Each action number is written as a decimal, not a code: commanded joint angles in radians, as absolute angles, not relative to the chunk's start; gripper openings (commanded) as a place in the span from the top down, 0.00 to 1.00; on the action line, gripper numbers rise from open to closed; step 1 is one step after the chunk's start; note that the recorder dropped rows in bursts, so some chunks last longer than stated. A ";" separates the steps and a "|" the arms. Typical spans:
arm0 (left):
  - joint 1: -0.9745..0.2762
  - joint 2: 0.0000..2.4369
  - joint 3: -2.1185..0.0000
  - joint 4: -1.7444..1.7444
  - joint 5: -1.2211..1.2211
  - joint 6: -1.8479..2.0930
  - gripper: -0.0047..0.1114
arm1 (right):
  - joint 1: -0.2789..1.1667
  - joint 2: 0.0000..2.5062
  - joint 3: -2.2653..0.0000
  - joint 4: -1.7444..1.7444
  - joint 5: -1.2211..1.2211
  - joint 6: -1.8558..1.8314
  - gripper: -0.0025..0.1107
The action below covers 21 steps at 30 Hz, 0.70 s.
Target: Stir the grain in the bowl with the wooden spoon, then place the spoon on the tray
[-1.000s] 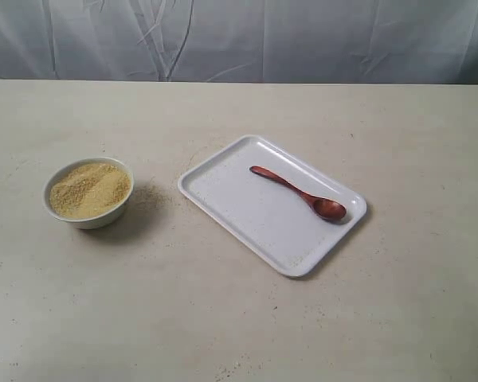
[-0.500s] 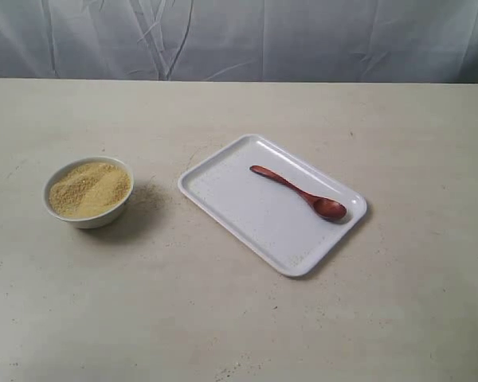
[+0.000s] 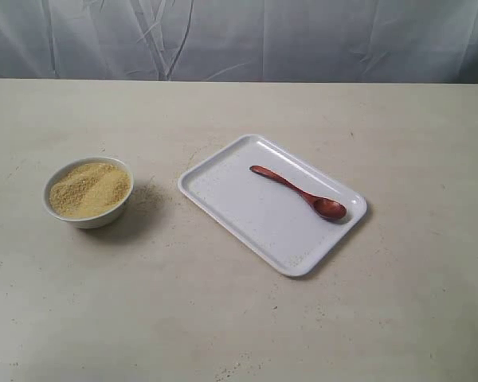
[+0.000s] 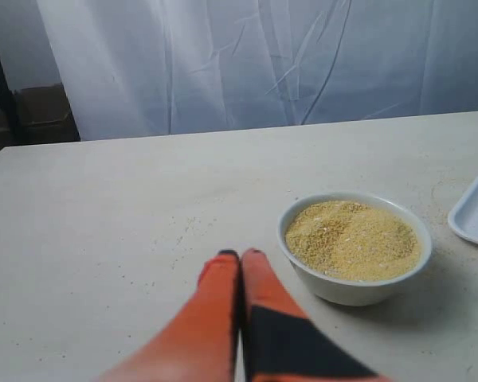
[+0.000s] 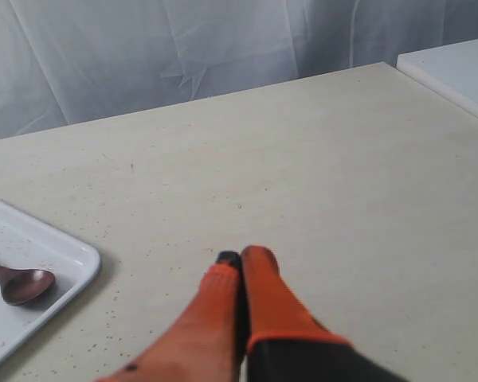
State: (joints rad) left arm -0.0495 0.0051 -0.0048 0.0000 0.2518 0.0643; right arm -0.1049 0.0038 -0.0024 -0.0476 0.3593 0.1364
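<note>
The white bowl [image 3: 88, 192] [image 4: 355, 248] of tan grain [image 3: 89, 189] [image 4: 352, 239] sits at the table's left. The wooden spoon [image 3: 299, 192] lies diagonally on the white tray [image 3: 247, 213], its scoop [image 5: 21, 286] near the tray's right corner [image 5: 40, 267]. Neither gripper shows in the exterior view. In the left wrist view my left gripper [image 4: 240, 256] is shut and empty, short of the bowl. My right gripper [image 5: 241, 256] is also shut and empty, over bare table apart from the tray.
A pale curtain [image 3: 239, 38] hangs behind the table's far edge. Loose grains speckle the tabletop [image 4: 179, 235] near the bowl. A white surface [image 5: 454, 72] stands beyond the table in the right wrist view. A tray corner [image 4: 476, 215] shows beside the bowl.
</note>
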 commanded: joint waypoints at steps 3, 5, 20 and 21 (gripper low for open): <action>-0.056 0.000 0.000 0.000 0.238 0.063 0.96 | -0.103 0.000 0.000 -0.051 0.352 0.134 0.98; -0.056 0.000 0.000 0.000 0.238 0.063 0.96 | -0.103 0.000 0.000 -0.051 0.352 0.134 0.98; -0.056 0.000 0.000 0.000 0.238 0.063 0.96 | -0.056 0.000 0.000 -0.051 0.349 0.134 0.98; -0.056 0.000 0.000 0.000 0.238 0.063 0.96 | -0.042 0.000 0.000 -0.051 0.349 0.134 0.98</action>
State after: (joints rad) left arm -0.0495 0.0051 -0.0048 0.0000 0.2518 0.0643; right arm -0.0699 0.0038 -0.0024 -0.0476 0.3593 0.1364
